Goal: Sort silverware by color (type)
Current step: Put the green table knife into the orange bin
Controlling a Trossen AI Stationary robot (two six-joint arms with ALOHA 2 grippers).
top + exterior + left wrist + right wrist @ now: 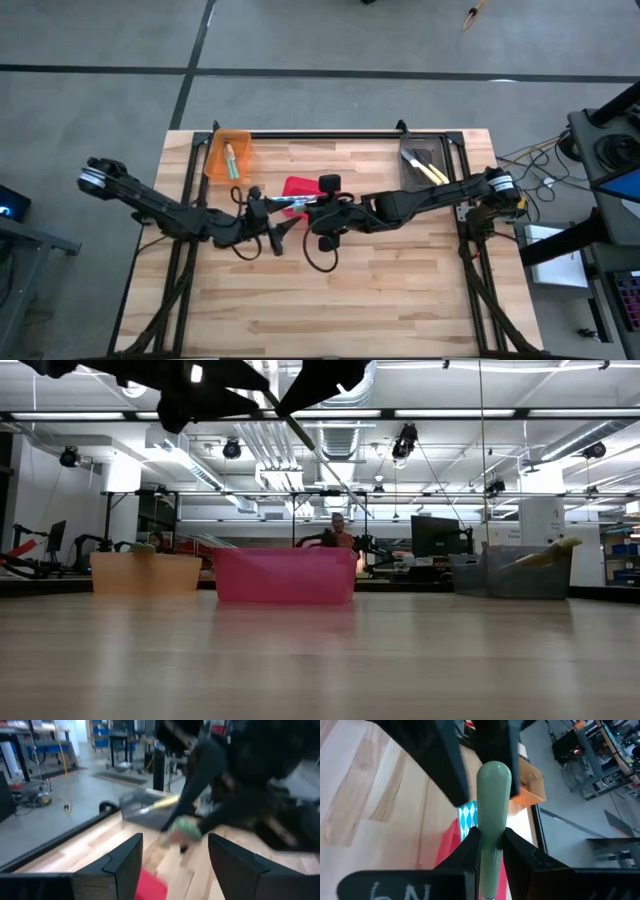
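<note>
Here, green utensil (492, 815) clamped lengthwise, right end effector (492, 845)

Orange plastic bin (228, 155): table's (400, 290) far left.
Red plastic bin (296, 189): centre, between my arms.
Grey plastic bin (425, 160): far right.

In the right wrist view the green handle (493, 805) hides its metal end below the picture's edge, in the left wrist view the right arm (260, 780) is blurred, and the red bin (298, 190) is partly covered by both grippers.
</note>
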